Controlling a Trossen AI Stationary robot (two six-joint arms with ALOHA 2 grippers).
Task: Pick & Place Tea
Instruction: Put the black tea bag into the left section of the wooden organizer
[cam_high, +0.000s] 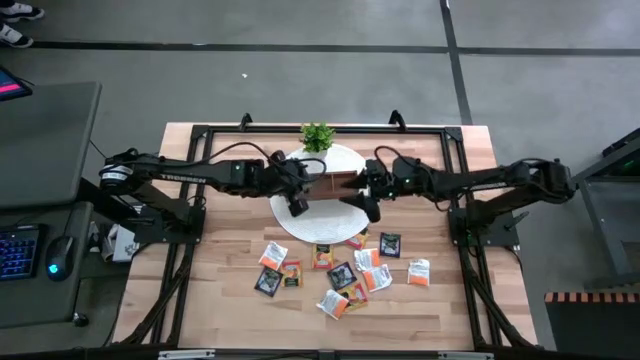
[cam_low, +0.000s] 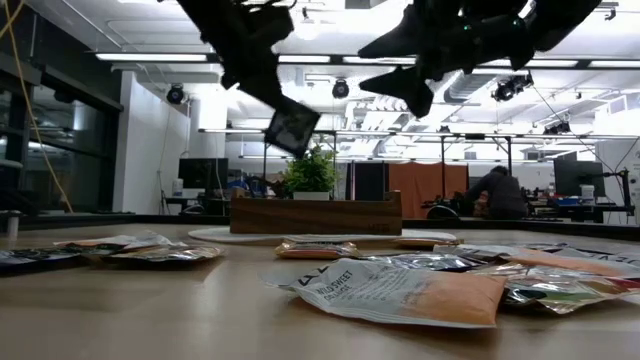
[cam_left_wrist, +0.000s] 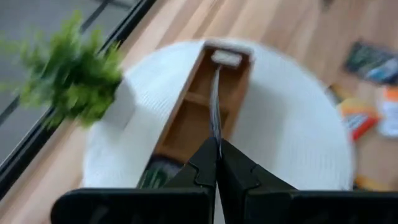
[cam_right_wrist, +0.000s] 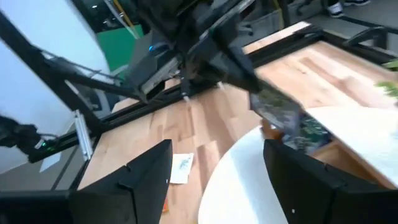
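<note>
My left gripper (cam_high: 297, 203) is shut on a dark tea sachet (cam_low: 292, 127) and hangs above the near side of the brown wooden tray (cam_high: 337, 183). The tray stands on a round white mat (cam_high: 325, 215). In the left wrist view the sachet (cam_left_wrist: 215, 106) shows edge-on over the tray (cam_left_wrist: 186, 118). My right gripper (cam_right_wrist: 217, 165) stands open beside it on the right (cam_high: 366, 205), holding nothing. Several more tea sachets (cam_high: 340, 272), orange, white and dark, lie flat on the table nearer the front. My left gripper pinches the dark sachet's upper edge (cam_low: 278, 103) between its two fingers, which slant down from the table's left. The sachet hangs tilted below the fingertips, lifted clear of the tray and the mat. In the wrist view it runs thin and straight ahead of the fingertips (cam_left_wrist: 216, 134).
A small green potted plant (cam_high: 317, 136) stands on the mat's far edge behind the tray. A black frame (cam_high: 300, 128) runs around the wooden table. In the room beyond the table a person (cam_low: 497, 195) bends over.
</note>
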